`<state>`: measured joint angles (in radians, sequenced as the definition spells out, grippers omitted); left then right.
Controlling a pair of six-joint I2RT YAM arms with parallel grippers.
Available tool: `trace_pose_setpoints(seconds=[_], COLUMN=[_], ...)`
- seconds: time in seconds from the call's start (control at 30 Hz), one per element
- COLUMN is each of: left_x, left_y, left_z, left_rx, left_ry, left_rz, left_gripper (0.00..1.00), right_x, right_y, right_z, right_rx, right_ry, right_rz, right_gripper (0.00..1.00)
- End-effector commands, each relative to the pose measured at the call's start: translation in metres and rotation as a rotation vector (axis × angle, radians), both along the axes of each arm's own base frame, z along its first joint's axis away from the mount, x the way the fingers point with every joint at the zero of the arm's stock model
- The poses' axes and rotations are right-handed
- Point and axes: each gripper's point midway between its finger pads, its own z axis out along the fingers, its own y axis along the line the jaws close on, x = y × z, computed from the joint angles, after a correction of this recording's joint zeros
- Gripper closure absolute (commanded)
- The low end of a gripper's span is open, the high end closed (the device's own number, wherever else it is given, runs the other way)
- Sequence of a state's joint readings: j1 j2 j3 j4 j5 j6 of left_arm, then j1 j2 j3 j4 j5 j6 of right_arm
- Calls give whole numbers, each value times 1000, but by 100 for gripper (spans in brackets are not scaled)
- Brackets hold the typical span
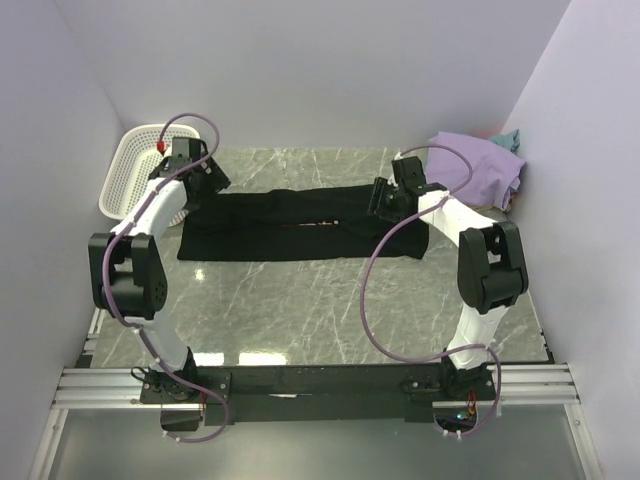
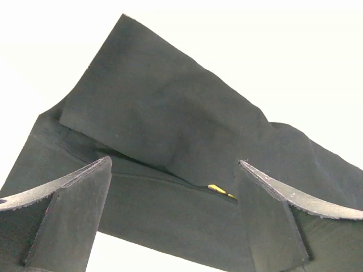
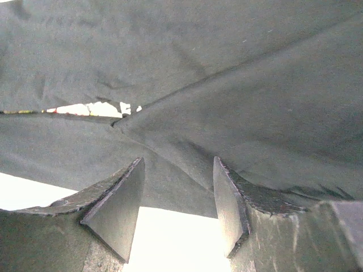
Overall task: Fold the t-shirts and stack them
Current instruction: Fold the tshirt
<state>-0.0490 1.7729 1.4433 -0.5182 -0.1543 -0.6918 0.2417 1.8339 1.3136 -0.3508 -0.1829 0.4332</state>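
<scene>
The black t-shirt (image 1: 290, 228) lies as a long folded strip across the middle of the worktop (image 1: 300, 310). The left tool (image 2: 174, 161) is wide open at its left end and the right tool (image 3: 178, 161) is half open near its right end, both holding nothing. The lavender t-shirt (image 1: 480, 165) is heaped in the far right corner.

Both arms look alike on my feed: the left arm (image 1: 128, 275) and the right arm (image 1: 490, 262) have white links between bulky black joint housings. I see a mauve cable (image 1: 190, 118) looping off the left one and a second cable (image 1: 366, 290), longer, off the right. A small red mark (image 1: 160, 147) sits by the left wrist. The left gripper (image 2: 174, 161) and the right gripper (image 3: 178, 159) carry dark wedge-shaped fingers (image 2: 68, 215) with scuffed, paler edges.
</scene>
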Motion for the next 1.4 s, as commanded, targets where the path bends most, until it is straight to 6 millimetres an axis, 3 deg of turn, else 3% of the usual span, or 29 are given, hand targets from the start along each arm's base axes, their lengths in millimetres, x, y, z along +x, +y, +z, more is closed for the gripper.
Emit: trace_pose_setpoints(seconds=[0.0,0.2,0.3,0.4,0.5,0.63,0.7,0.8,0.83,0.9,1.1,1.27,1.37], left_x=[1,8,11,14,18,28,34,42,44,44,25,5,-14], left_y=[-7,-9,-9,-8,-9,-19,-24,-40,-45,-46,-29,-27,-29], left_z=[-8,-25,-30,-32,-26,-4,5,6,4,-11,-50,-50,-36], left_rx=[-34,-40,-35,-25,-28,-68,-84,-140,-160,-168,-97,-88,-94], left_ry=[18,63,87,95,80,2,-32,-57,-52,1,145,175,163], left_rz=[-38,-43,-46,-46,-55,-98,-123,-193,-217,-219,-157,-171,-187], left_gripper=[6,6,6,6,6,5,5,3,1,1,1,1,1], right_x=[-12,-40,-55,-58,-56,-38,-30,-17,-13,-9,-8,-13,-15], right_y=[16,17,9,-2,-11,-11,-11,-12,-13,-12,-3,-6,-7], right_z=[-22,-48,-54,-48,-36,16,31,42,35,33,11,6,8], right_rx=[61,47,5,-44,-82,-57,-54,-62,-73,-76,-50,-61,-62], right_ry=[52,153,184,179,144,-21,-61,-85,-67,-51,1,10,3], right_rz=[53,88,71,40,11,-20,-29,-53,-58,-57,-38,-36,-34], right_gripper=[42,42,43,42,43,41,40,39,39,39,39,39,39])
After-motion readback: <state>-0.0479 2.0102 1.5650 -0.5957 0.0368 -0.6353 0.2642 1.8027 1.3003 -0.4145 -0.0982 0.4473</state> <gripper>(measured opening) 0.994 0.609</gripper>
